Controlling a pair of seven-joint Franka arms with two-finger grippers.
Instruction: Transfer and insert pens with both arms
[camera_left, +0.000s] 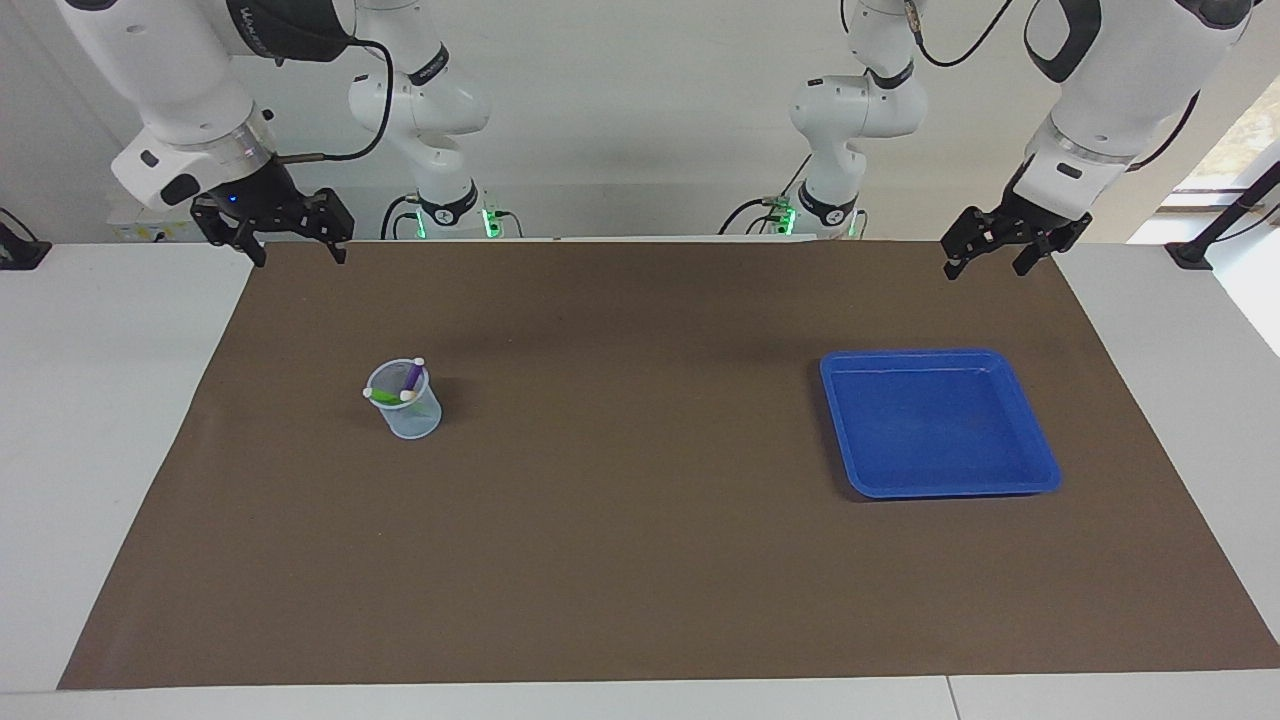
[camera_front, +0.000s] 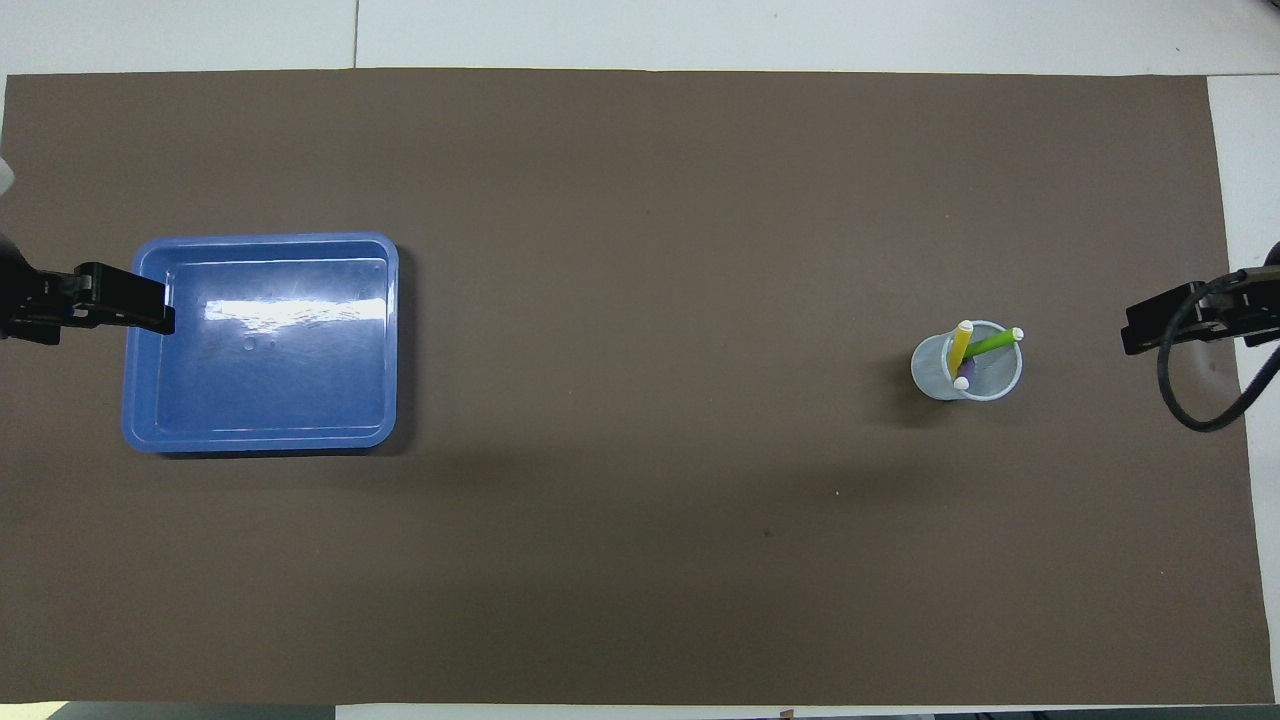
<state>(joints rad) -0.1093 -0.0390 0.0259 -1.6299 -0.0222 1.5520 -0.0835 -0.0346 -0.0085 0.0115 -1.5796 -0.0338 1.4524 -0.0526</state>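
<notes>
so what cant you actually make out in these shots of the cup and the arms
- Purple pen: overhead view, mostly hidden down in the clear cup under the yellow pen and green pen.
- Pens' lower ends: facing view, blurred by the cup wall.
- Right gripper: overhead view, arm cut off by the frame edge.
- Left gripper: overhead view, overlaps the blue tray rim; its height shows only in the facing view.
</notes>
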